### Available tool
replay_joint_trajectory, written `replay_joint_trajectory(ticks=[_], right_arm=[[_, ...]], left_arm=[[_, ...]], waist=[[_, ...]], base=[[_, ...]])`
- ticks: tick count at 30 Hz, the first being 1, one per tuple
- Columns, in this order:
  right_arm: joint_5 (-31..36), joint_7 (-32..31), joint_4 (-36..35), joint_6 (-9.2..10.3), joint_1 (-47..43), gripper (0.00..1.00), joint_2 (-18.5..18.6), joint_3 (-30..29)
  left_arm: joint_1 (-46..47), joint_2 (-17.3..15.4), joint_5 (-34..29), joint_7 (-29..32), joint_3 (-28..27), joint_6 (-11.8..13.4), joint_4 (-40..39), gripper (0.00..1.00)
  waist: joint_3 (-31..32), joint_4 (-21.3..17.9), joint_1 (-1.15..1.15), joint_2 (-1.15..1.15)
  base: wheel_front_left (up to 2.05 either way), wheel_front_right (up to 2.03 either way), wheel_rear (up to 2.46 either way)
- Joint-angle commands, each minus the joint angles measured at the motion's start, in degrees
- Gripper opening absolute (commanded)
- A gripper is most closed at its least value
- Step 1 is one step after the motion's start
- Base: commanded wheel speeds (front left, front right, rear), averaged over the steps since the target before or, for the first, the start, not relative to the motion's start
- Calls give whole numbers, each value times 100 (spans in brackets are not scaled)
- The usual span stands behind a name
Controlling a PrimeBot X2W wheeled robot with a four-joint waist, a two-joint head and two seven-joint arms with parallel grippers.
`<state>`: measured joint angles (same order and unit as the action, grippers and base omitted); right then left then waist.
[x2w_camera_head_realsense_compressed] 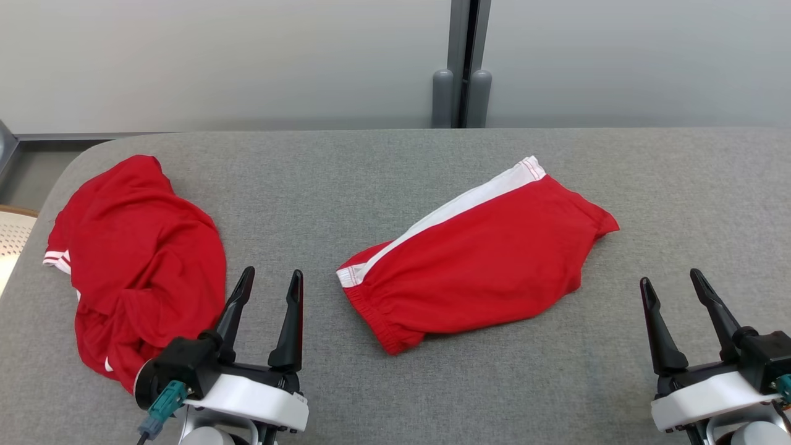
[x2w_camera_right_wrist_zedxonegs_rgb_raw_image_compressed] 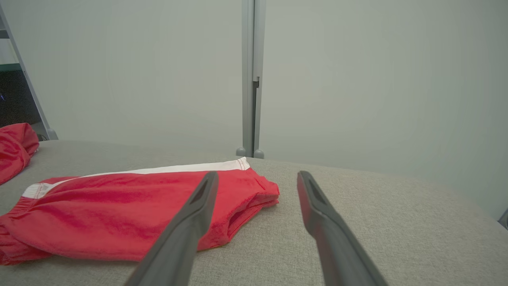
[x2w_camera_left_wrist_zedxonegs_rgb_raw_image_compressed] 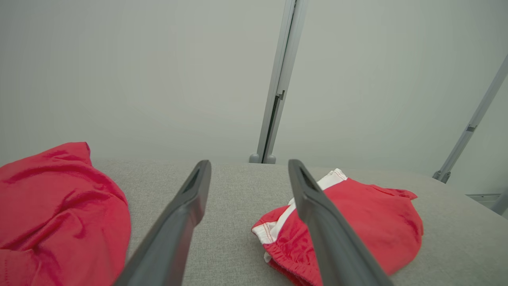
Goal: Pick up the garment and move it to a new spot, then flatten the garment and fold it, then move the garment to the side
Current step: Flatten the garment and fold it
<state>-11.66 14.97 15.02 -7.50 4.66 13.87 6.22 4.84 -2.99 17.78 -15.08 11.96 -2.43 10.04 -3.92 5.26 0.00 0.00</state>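
Observation:
Red shorts with a white side stripe (x2w_camera_head_realsense_compressed: 476, 259) lie folded flat on the middle of the grey table (x2w_camera_head_realsense_compressed: 395, 161); they also show in the left wrist view (x2w_camera_left_wrist_zedxonegs_rgb_raw_image_compressed: 357, 218) and the right wrist view (x2w_camera_right_wrist_zedxonegs_rgb_raw_image_compressed: 119, 206). A second red garment (x2w_camera_head_realsense_compressed: 136, 259) (x2w_camera_left_wrist_zedxonegs_rgb_raw_image_compressed: 55, 214) lies crumpled at the table's left end, also visible beside the left fingers. My left gripper (x2w_camera_head_realsense_compressed: 273, 272) stands open and empty between the two garments, close to the crumpled one's right edge. At the front right, my right gripper (x2w_camera_head_realsense_compressed: 670, 277) is open and empty, apart from the shorts.
A grey wall with a vertical post (x2w_camera_head_realsense_compressed: 462, 68) runs behind the table's far edge. The table's rounded left corner (x2w_camera_head_realsense_compressed: 68, 167) borders a pale perforated object (x2w_camera_head_realsense_compressed: 12, 238). Bare grey cloth (x2w_camera_head_realsense_compressed: 692, 204) lies to the right of the shorts.

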Motion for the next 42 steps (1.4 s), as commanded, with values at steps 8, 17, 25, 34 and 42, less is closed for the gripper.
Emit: replay_joint_trajectory(ticks=[8, 17, 25, 34, 42], right_arm=[[-518, -52, 577, 1, 130, 100, -137, -219], [-2036, -577, 1211, 1, 704, 100, -176, -319], [-3092, -1076, 1724, 0, 1291, 100, 8, -652], [-3570, -1705, 2196, -16, 1670, 100, 160, -608], [-3842, -1984, 2218, -21, 1888, 100, 209, -431]], left_arm=[[128, -2, 114, -12, 143, -96, 31, 100], [243, 4, 206, -12, 445, 67, -58, 100], [462, 1, 473, -12, 723, 302, -414, 100], [614, -4, 633, -12, 936, 612, -447, 100], [606, 1, 686, -12, 1045, 708, -419, 100]], waist=[[-84, 302, 0, 0], [-565, 718, 0, 0], [-1054, 1164, 0, 0], [-1247, 1472, 0, 0], [-1292, 1614, 0, 0]], base=[[0, 0, 0], [0, 0, 0], [0, 0, 0], [0, 0, 0], [0, 0, 0]])
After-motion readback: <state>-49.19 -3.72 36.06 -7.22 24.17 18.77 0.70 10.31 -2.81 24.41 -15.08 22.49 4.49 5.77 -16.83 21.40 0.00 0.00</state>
